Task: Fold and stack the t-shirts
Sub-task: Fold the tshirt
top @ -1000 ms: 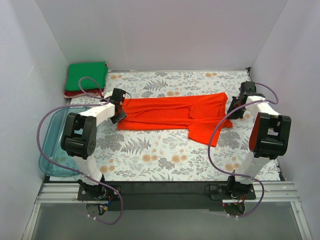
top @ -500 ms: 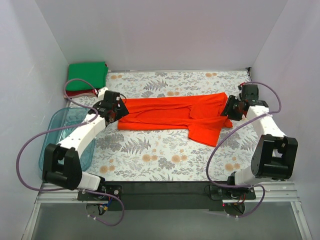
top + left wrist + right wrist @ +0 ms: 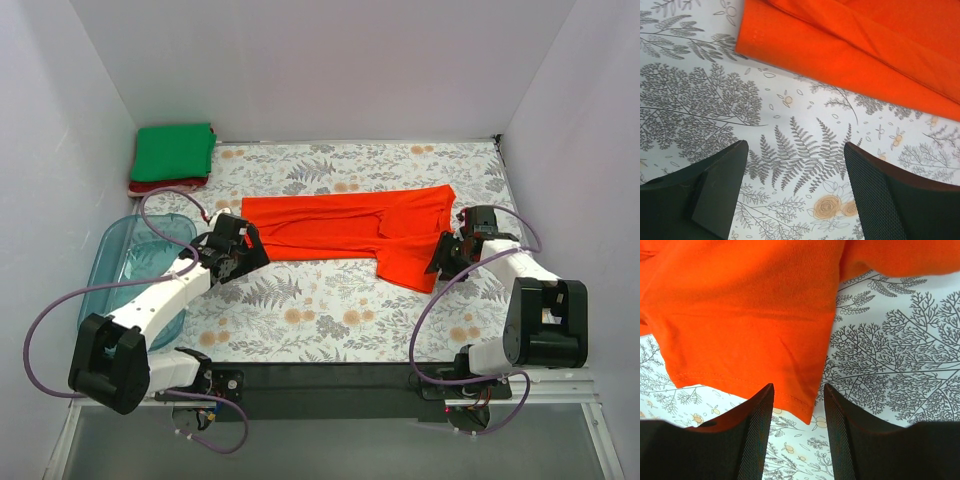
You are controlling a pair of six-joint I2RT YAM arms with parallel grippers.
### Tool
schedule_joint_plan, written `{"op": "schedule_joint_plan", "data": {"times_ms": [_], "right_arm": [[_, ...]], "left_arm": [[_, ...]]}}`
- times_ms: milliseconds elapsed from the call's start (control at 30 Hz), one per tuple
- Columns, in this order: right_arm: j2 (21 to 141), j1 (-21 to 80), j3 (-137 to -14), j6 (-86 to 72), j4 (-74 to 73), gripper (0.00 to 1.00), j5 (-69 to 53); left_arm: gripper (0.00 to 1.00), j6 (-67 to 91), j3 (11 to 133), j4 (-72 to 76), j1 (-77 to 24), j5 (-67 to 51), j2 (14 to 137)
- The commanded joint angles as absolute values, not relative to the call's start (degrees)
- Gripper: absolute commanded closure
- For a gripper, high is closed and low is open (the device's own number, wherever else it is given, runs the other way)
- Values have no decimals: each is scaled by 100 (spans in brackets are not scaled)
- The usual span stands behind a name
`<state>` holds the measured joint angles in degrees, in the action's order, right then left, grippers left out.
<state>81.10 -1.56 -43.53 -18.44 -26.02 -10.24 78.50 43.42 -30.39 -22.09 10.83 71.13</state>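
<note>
The left end effector (image 3: 795,150) is hanging wide open and empty over the bare floral surface (image 3: 330,300). Its fingers are stopping short of the near left corner of the orange-red t-shirt (image 3: 350,225). Closing here, it is likely grabbing nothing, or pinching the patterned covering instead. The right end effector (image 3: 797,390) is sitting with a narrower gap, not closed, straddling only the tip of the sleeve's hemmed corner. So thin a bite is risking a slip once the cloth is lifted. With one side caught and the other missed, the shirt, lying flat and lengthwise across the middle of the surface, is in danger of skewing or bunching. Farther off, the green t-shirt (image 3: 173,152) is resting folded on the dark red one (image 3: 150,186) in the far left corner, well apart.
</note>
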Motion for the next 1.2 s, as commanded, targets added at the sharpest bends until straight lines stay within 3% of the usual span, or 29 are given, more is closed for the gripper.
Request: {"op": "schedule_joint_plan", "data": {"times_ms": [0, 133, 333, 433, 467, 533, 800, 1167], "right_arm": [[8174, -106, -4228, -2021, -2189, 49, -1125], [8296, -62, -4061, -2057, -2083, 51, -1099], [8411, -9, -3938, -2092, -1986, 63, -1213], [8394, -9, -3946, -2066, -1986, 81, -1248], [8376, -9, -3955, -2057, -1986, 92, -1248], [8306, -9, -4034, -2039, -1995, 99, -1292], [8490, -9, -5079, -2127, -1995, 99, -1538], [10141, 184, -7004, -2443, -1521, 99, -2127]], "left_arm": [[23, 7901, 4280, -2980, -2311, 844, 6838], [23, 7954, 4394, -2927, -2487, 572, 6917], [23, 8270, 4824, -2664, -3075, 150, 7514], [23, 8428, 5192, -2444, -3497, 9, 7944], [23, 8498, 5290, -2322, -3602, 9, 8076], [23, 8543, 5518, -2181, -3866, -298, 8559], [29, 8561, 6249, -2101, -4113, -106, 9307], [30, 8394, 5977, -2259, -3797, 431, 9079]]}}
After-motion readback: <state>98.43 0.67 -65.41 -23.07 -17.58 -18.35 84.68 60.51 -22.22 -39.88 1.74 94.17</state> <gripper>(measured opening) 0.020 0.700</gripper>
